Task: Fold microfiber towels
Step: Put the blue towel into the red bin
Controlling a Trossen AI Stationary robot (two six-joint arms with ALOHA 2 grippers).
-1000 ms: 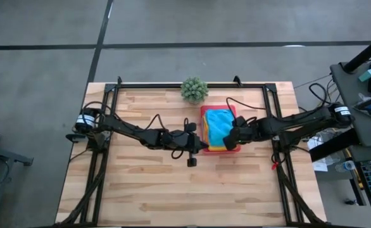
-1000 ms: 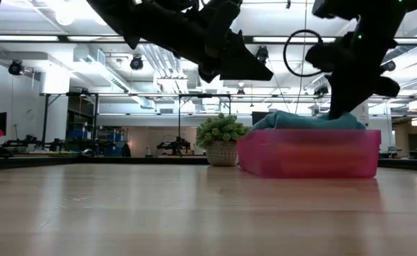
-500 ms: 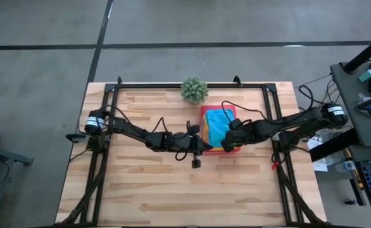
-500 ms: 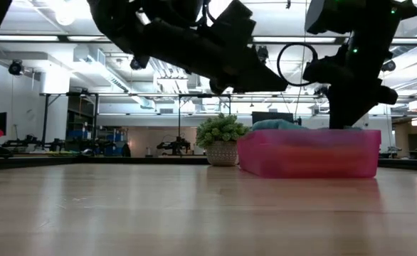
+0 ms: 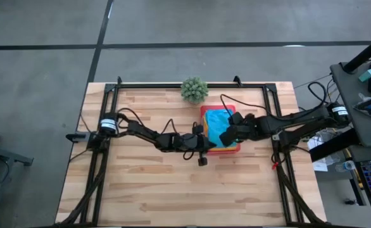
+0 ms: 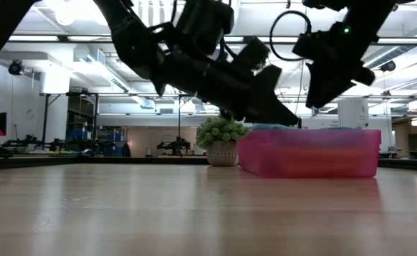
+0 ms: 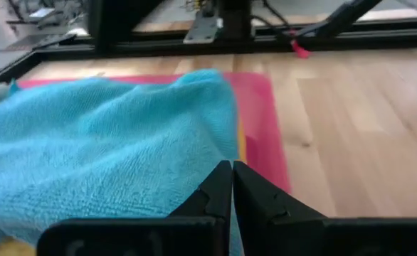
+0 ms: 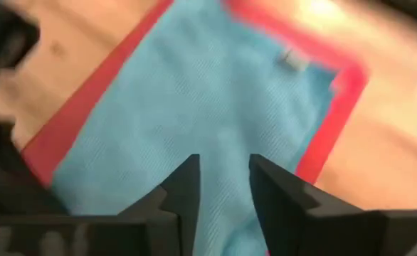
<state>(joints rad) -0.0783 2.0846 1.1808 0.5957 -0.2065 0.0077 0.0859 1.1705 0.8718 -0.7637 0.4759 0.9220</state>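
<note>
Worktop (image 5: 141, 183): light wood planks, framed by black rails, with both arms reaching toward its middle. Tray (image 5: 235, 147): flat, pink, rectangular, right of centre toward the far edge; seen from table height as a low translucent pink wall (image 6: 308, 153). Turquoise towel (image 5: 218, 125): lies spread on top inside the tray, covering most of it; a small white label shows near one corner (image 8: 292, 60); an orange and a yellow edge show beneath it at the tray's near side. Potted plant (image 5: 194, 89): small, spiky, green, just beyond the tray's far left corner. Left hand (image 5: 203, 147): fingers pressed together, empty, at the tray's near left edge just over the towel. Right hand (image 5: 228, 135): fingers parted, holding nothing, above the towel's right half.
</note>
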